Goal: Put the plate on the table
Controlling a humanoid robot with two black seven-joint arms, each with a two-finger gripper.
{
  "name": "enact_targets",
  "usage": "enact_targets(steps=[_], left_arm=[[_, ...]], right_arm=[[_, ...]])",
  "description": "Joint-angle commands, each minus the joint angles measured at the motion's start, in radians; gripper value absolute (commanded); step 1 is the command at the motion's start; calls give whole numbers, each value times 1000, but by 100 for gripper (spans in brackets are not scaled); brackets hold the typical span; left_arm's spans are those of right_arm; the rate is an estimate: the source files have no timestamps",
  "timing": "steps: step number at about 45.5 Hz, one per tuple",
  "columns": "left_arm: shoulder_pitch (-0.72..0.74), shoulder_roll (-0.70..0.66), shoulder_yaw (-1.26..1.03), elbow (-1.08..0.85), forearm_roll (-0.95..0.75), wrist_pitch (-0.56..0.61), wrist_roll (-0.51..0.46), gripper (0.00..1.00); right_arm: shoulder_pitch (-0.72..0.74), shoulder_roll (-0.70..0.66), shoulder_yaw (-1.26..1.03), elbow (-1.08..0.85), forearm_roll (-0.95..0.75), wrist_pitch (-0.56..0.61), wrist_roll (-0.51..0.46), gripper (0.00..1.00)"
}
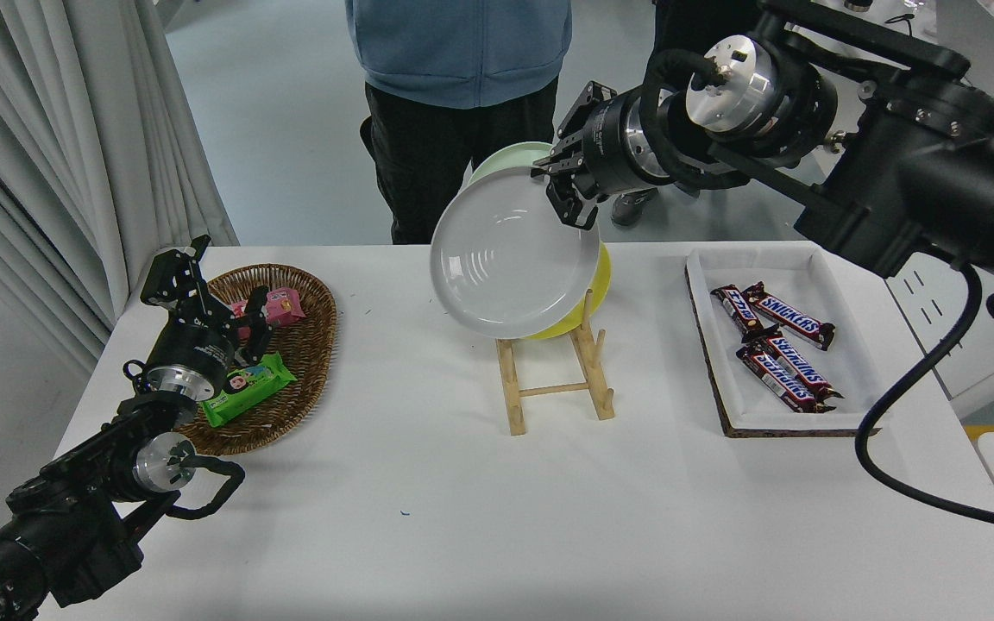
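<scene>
My right gripper (pixel 568 191) is shut on the upper right rim of the light grey plate (pixel 510 259). It holds the plate tilted in the air, its face toward the camera, above the wooden plate rack (pixel 553 377) on the white table (pixel 462 500). A yellow plate (pixel 599 280) stands in the rack behind it, mostly hidden. A pale green plate (pixel 506 158) shows just above the grey plate's top edge. My left gripper (pixel 204 297) is parked at the lower left over the wicker basket.
A wicker basket (pixel 307 379) with snack packs sits at the left. A white tray (pixel 851 379) with chocolate bars (pixel 777 345) sits at the right. A person (pixel 462 86) stands at the table's far side.
</scene>
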Motion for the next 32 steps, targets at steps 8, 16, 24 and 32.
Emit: enact_targets(steps=[8, 16, 24, 32], left_arm=[[0, 0, 0, 0, 0, 1, 0, 100], [-1, 0, 0, 0, 0, 1, 0, 100], [0, 0, 0, 0, 0, 1, 0, 100], [0, 0, 0, 0, 0, 1, 0, 100]], right_arm=[[-139, 127, 80, 8, 88, -142, -1, 0], [-214, 161, 164, 8, 91, -151, 0, 0], [-292, 196, 270, 5, 91, -151, 2, 0], [-322, 215, 279, -22, 147, -151, 8, 0]])
